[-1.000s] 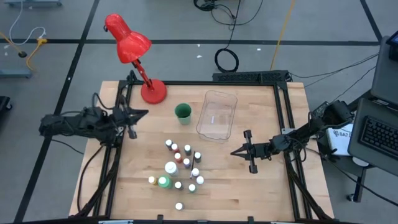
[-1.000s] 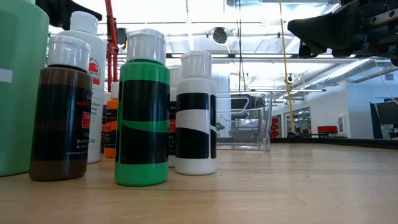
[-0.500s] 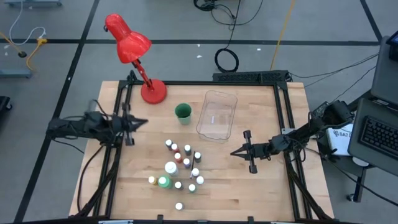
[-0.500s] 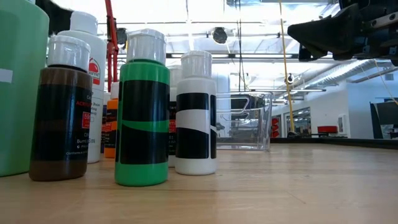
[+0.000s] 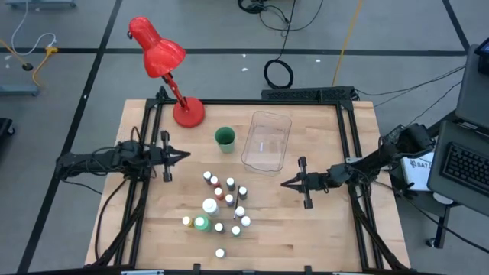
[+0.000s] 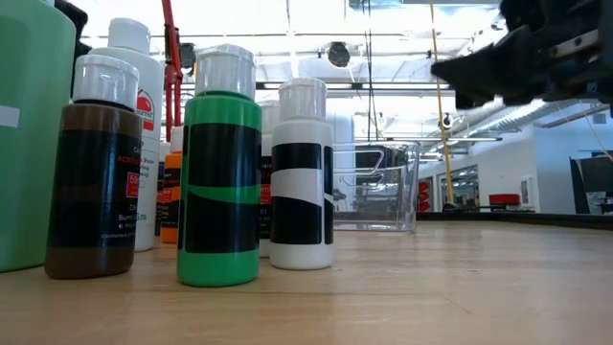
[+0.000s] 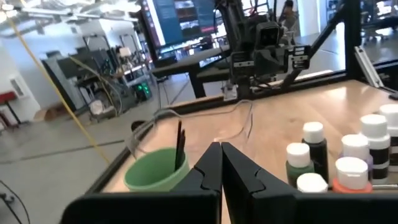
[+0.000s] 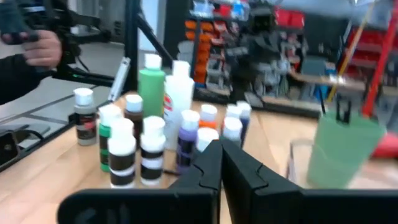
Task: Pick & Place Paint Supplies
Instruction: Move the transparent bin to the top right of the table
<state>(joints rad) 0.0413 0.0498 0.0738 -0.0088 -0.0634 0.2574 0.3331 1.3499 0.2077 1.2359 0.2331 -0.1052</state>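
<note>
The paint bottles (image 5: pixel 220 208) stand in a loose cluster on the wooden desk (image 5: pixel 321 237), toward its front and a little left of centre, all upright with their white caps on. Among them rise a bigger white bottle (image 5: pixel 210 205) and a bigger green bottle (image 5: pixel 201 223); one small bottle (image 5: pixel 220 253) stands apart nearest the front edge. Behind the cluster sit a green cup (image 5: pixel 225 137), with a dark brush (image 7: pixel 180 144) standing in it, and just beside it a clear plastic tray (image 5: pixel 267 141). A red lamp (image 5: pixel 164 65) stands at the back left corner. The left pincer (image 5: pixel 182 156) hovers left of the cluster, closed and holding nothing. The right pincer (image 5: pixel 284 184) hovers to its right, also closed and empty.
</note>
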